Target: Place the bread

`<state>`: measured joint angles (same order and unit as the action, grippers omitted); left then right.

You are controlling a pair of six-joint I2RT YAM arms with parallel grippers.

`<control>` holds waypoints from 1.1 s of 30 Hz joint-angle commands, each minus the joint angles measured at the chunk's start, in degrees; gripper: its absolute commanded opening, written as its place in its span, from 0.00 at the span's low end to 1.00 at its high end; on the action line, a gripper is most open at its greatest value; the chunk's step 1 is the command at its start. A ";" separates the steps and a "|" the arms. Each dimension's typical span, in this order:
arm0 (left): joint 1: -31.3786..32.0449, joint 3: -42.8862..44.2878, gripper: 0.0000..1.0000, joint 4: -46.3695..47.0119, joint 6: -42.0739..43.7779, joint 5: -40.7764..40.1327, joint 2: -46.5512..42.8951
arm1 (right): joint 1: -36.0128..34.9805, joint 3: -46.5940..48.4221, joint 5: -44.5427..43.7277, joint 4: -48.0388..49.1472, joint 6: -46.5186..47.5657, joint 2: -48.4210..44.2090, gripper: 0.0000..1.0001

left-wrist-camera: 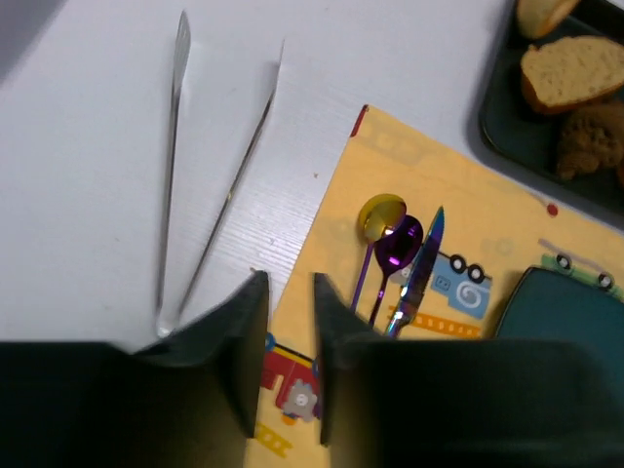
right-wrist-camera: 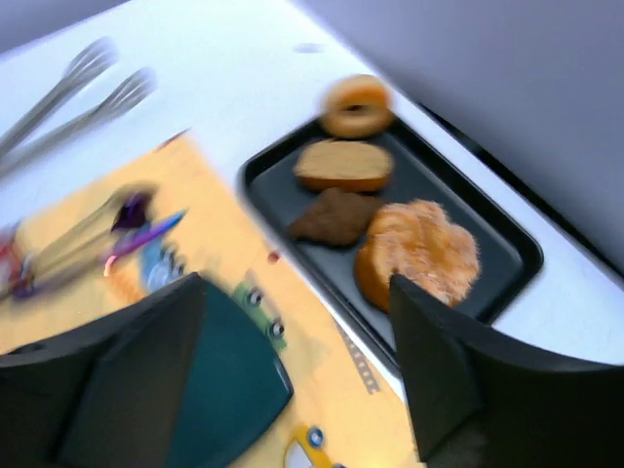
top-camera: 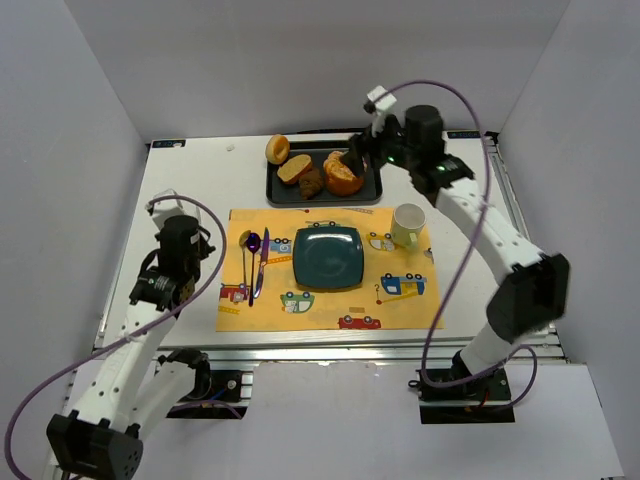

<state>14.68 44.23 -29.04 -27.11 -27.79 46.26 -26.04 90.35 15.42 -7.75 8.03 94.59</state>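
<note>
The bread, a small golden ring-shaped bun, sits at the back left corner of the dark tray. In the right wrist view the bun lies beyond a tan slice. My right gripper hovers over the tray's right half, open and empty, its fingers framing the tray's near edge beside the large orange pastry. It is apart from the bun. My left gripper is over the table left of the placemat, its jaws nearly together on nothing.
A teal plate lies in the middle of the yellow placemat. A purple spoon and knife lie left of it, a pale mug to its right. Metal tongs lie on the table at left. A dark brown piece is on the tray.
</note>
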 commanded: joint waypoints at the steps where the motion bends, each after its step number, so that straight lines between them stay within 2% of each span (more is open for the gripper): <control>1: -7.71 2.00 0.40 -2.25 1.62 11.99 3.13 | 6.17 -10.95 41.12 -1.74 19.16 -8.50 0.77; 3: -15.24 2.18 0.66 -2.25 3.28 18.53 4.88 | 7.41 -19.71 48.27 0.18 23.59 -11.78 0.70; 4: -18.16 2.35 0.84 -3.04 3.73 20.22 6.46 | 7.76 -21.68 53.09 -0.42 30.13 -14.06 0.62; 5: -19.41 2.79 0.90 -3.57 4.17 20.84 7.26 | 7.76 -23.18 54.61 -5.65 34.72 -14.95 0.58; 8: -21.00 4.55 0.94 -5.24 7.68 19.19 10.16 | 7.67 -26.88 55.86 -13.57 43.54 -17.06 0.54; 10: -21.62 4.81 0.94 -5.85 8.91 19.09 13.22 | 7.67 -27.68 54.81 -18.51 48.80 -17.85 0.55; 12: -22.67 4.90 0.94 -6.20 10.67 19.26 16.21 | 7.67 -28.29 53.76 -20.89 49.01 -18.73 0.58; 15: -23.38 5.08 0.92 -5.59 13.92 20.50 22.10 | 7.76 -31.28 52.35 -18.90 47.70 -21.54 0.63; 19: -23.55 5.17 0.94 -2.35 17.70 19.79 28.61 | 7.76 -35.58 50.59 -13.71 42.86 -24.88 0.78; 24: -24.26 6.22 0.94 1.42 22.53 19.52 35.20 | 7.76 -37.26 50.76 -13.26 41.28 -25.33 0.82; 27: -25.31 5.43 0.90 4.51 25.61 24.18 37.49 | 7.76 -37.70 50.76 -12.47 40.57 -25.50 0.82; 33: -26.80 6.57 0.73 7.59 30.26 30.05 44.96 | 7.85 -37.70 50.50 -12.20 39.87 -25.50 0.82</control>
<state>-11.22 48.69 -24.62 -1.39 -3.05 89.41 -18.44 52.82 64.86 -21.87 48.71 69.84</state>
